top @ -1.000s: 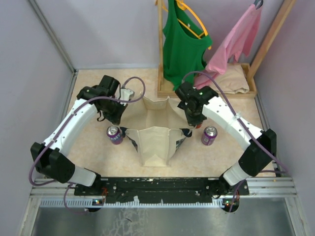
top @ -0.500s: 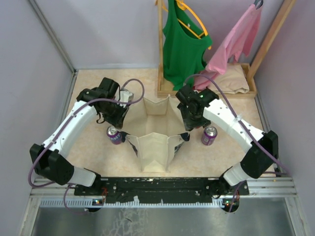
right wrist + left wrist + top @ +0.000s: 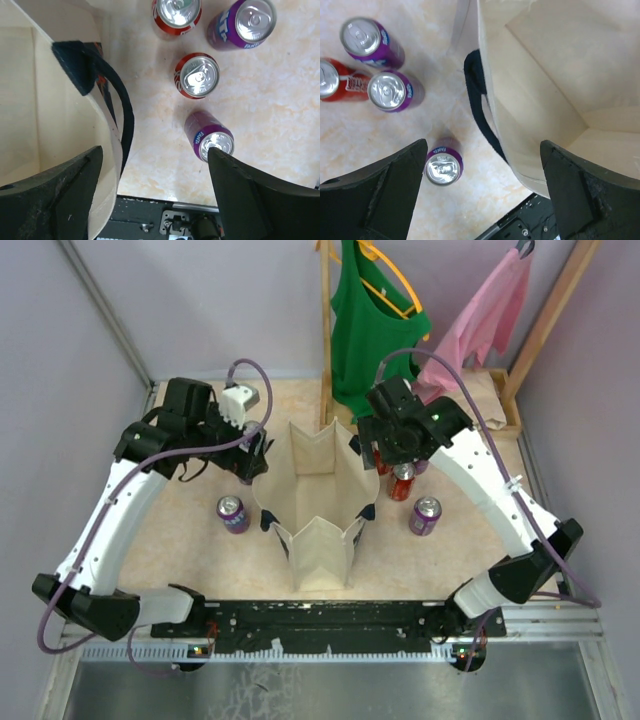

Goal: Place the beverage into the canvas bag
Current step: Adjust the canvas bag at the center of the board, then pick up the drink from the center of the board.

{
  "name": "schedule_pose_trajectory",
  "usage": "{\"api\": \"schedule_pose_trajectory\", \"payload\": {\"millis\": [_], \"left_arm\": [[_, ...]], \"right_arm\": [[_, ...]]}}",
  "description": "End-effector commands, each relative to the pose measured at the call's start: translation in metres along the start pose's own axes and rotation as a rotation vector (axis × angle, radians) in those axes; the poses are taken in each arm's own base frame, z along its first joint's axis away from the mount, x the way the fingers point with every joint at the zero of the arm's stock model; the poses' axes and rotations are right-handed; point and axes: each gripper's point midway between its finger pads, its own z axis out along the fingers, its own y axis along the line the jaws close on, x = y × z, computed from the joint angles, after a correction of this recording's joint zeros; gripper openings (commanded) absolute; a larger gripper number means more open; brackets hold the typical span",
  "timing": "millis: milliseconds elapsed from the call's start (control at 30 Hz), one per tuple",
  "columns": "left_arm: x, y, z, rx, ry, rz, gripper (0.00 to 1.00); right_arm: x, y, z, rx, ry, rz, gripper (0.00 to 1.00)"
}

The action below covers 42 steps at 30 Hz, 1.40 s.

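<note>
Marbled counter (image 3: pixel 190 540); canvas bag (image 3: pixel 318 490) gaping between left and right jaws, both spread, empty; pick-up step pending; next: clench purple can (image 3: pixel 443 167) beneath left jaws.

Under me the canvas bag (image 3: pixel 316 455) gapes wide, free from above. Red cans (image 3: pixel 402 481) and right purple cans (image 3: pixel 425 515) crowd its right wall; left purple and red cans guard its left.

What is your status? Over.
Both empty: left gripper open, right gripper open. The canvas bag upright, mouth open, no can visible inside. Purple and red cans stand left and right of it; nothing blocks the mouth.
</note>
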Motion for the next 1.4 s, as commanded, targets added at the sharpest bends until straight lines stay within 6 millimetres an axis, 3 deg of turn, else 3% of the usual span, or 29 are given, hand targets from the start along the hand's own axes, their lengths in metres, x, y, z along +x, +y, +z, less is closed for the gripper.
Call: {"api": "schedule_pose_trajectory", "payload": {"millis": [0, 67, 167, 233, 333, 467, 633, 800, 1000, 1133, 1367], "left_arm": [[-0.029, -0.007, -0.014, 0.029, -0.112, 0.005, 1.00], [-0.042, 0.001, -0.022, -0.027, -0.159, 0.006, 1.00], [-0.070, 0.031, -0.037, -0.156, -0.253, 0.011, 1.00], [-0.085, 0.059, -0.047, -0.211, -0.298, -0.015, 0.99], [-0.092, 0.106, -0.049, -0.246, -0.292, -0.110, 0.96], [-0.080, 0.155, -0.023, -0.258, -0.199, -0.220, 0.95], [-0.053, 0.190, 0.024, -0.275, -0.073, -0.332, 0.96], [-0.037, 0.215, 0.063, -0.301, 0.005, -0.376, 0.95], [-0.021, 0.242, 0.096, -0.342, 0.093, -0.387, 0.94], [-0.004, 0.242, 0.117, -0.315, 0.161, -0.370, 0.92], [0.022, 0.241, 0.137, -0.298, 0.227, -0.380, 0.90]], "right_arm": [[-0.028, 0.001, -0.028, -0.044, -0.122, 0.014, 0.87], [-0.034, 0.003, -0.032, -0.058, -0.147, 0.026, 0.88], [-0.047, 0.004, -0.040, -0.076, -0.194, 0.048, 0.89], [-0.057, 0.002, -0.044, -0.084, -0.222, 0.069, 0.95], [-0.078, -0.012, -0.056, -0.086, -0.281, 0.127, 0.99], [-0.097, -0.040, -0.067, -0.048, -0.343, 0.183, 0.99], [-0.094, -0.074, -0.065, 0.036, -0.321, 0.211, 0.99], [-0.075, -0.096, -0.059, 0.093, -0.281, 0.234, 0.99], [-0.049, -0.094, -0.044, 0.075, -0.233, 0.259, 0.99], [-0.040, -0.093, -0.036, 0.069, -0.208, 0.267, 0.99], [-0.035, -0.090, -0.030, 0.061, -0.188, 0.262, 0.99]]}}
